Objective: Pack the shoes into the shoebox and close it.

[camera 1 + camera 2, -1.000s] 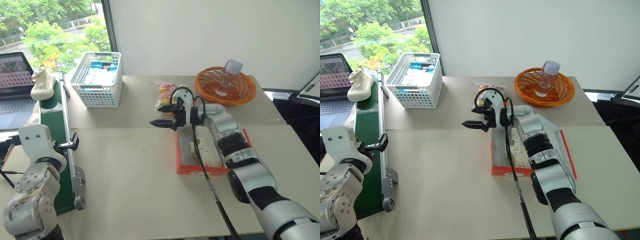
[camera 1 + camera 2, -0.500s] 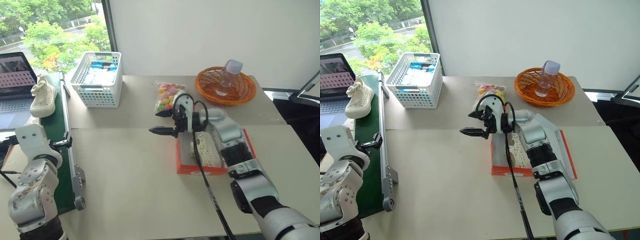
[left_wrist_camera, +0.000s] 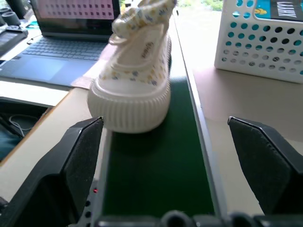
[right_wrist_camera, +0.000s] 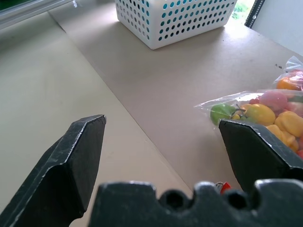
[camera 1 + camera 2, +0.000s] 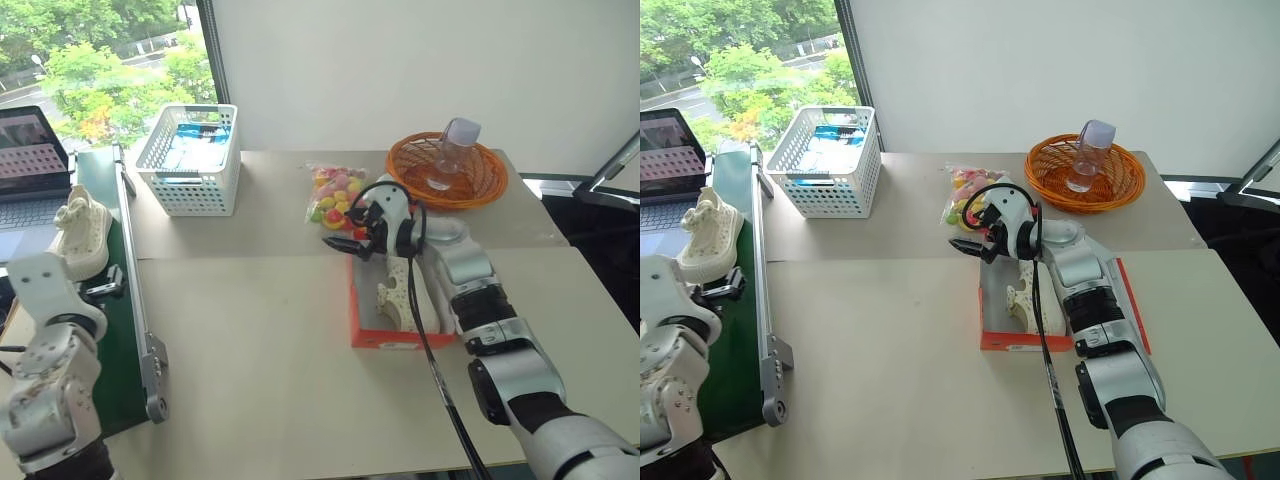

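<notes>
shoebox point(image 5: 372, 333) sits open on the beige table point(image 5: 250, 350), right of centre, one cream-white shoe point(image 5: 392, 296) lying inside it. right gripper point(image 5: 341, 240) hangs over the box's far end, fingers spread wide, nothing between them; just beyond it lies a clear bag of coloured toy fruits and vegetables. second shoe point(image 3: 135, 80) stands on the green conveyor belt point(image 3: 156, 175) at the table's left edge, toe toward the left gripper point(image 3: 163, 142), which is also fully released and empty, shoe near but not touching its fingers point(image 3: 83, 156). white mesh basket point(image 5: 190, 155) far left, orange wicker basket point(image 5: 450, 175) with a plastic bottle point(image 5: 455, 150) far right, laptop point(image 5: 30, 165) beside the belt.
</notes>
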You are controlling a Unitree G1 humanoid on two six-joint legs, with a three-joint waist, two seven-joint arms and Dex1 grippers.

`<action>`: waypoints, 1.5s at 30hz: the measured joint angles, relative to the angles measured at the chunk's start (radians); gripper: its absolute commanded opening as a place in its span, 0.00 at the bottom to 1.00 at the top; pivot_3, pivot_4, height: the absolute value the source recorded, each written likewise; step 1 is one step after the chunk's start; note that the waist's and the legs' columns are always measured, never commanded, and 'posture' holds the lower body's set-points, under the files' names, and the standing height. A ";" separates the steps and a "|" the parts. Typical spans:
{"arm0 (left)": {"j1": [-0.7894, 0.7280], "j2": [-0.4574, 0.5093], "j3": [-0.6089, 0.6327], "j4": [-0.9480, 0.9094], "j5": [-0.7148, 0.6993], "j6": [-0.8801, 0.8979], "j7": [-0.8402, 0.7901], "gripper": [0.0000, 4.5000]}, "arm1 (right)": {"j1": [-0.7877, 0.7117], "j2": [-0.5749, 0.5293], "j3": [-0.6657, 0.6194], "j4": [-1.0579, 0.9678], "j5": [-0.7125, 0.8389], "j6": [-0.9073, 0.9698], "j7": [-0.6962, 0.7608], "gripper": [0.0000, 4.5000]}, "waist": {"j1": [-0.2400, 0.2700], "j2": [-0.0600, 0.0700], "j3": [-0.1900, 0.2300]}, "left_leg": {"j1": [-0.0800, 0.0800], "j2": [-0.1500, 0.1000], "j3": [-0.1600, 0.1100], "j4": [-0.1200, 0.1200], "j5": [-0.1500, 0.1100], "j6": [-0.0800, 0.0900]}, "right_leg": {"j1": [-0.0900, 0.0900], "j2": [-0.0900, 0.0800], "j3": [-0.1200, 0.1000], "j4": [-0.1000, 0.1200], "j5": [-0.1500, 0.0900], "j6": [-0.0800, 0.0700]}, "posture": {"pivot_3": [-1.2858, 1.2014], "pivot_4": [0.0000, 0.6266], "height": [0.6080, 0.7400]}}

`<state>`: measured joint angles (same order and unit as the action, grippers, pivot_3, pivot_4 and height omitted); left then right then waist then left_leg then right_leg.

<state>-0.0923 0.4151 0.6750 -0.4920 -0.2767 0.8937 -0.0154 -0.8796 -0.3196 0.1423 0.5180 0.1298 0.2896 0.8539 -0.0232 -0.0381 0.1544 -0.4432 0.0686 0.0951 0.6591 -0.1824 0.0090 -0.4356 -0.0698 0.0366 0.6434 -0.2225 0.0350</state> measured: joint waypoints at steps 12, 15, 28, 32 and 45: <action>-0.065 0.124 0.015 0.235 -0.011 -0.005 -0.069 1.00 | 0.000 -0.006 0.000 0.002 0.001 0.000 -0.010 0.99 | 0.000 0.000 0.000 | 0.000 0.000 0.001 0.000 -0.002 -0.003 | -0.001 0.000 0.000 0.000 0.000 0.000 | 0.52 0.24 1.00; -0.087 0.125 0.016 0.282 -0.041 0.000 -0.089 0.89 | 0.000 -0.011 0.000 0.001 0.001 0.001 -0.010 1.00 | -0.001 0.000 0.000 | 0.000 0.000 0.001 -0.001 -0.002 -0.004 | -0.001 -0.001 0.000 0.000 0.000 0.000 | 0.52 0.24 1.00; -0.091 0.117 -0.019 0.287 -0.089 0.045 -0.130 0.02 | 0.002 -0.020 -0.001 -0.046 0.003 0.033 -0.011 1.00 | -0.003 0.000 0.000 | 0.001 0.000 0.001 -0.001 -0.002 -0.006 | -0.001 -0.001 -0.001 0.003 -0.001 -0.001 | 0.52 0.24 1.00; -0.138 0.095 -0.019 0.272 -0.099 0.047 -0.094 0.02 | 0.003 -0.021 -0.004 -0.052 0.007 0.047 -0.013 1.00 | 0.002 -0.001 0.001 | 0.000 0.000 0.001 -0.001 -0.002 -0.005 | -0.001 -0.001 -0.001 0.002 -0.001 -0.001 | 0.52 0.24 1.00; -0.514 -0.027 -0.289 0.070 -0.254 0.118 -0.078 0.02 | -0.068 0.078 -0.286 -0.073 0.302 0.403 -0.135 1.00 | 0.008 -0.004 0.002 | -0.003 -0.001 -0.001 -0.001 0.001 0.000 | -0.001 -0.001 -0.001 0.000 0.000 0.001 | 0.52 0.24 1.00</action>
<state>-0.6066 0.3878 0.3858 -0.4224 -0.5303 1.0113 -0.0935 -0.9474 -0.2418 -0.1440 0.4450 0.4316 0.6923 0.7186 -0.0149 -0.0421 0.1566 -0.4462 0.0676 0.0945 0.6583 -0.1813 0.0090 -0.4369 -0.0704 0.0356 0.6435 -0.2223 0.0356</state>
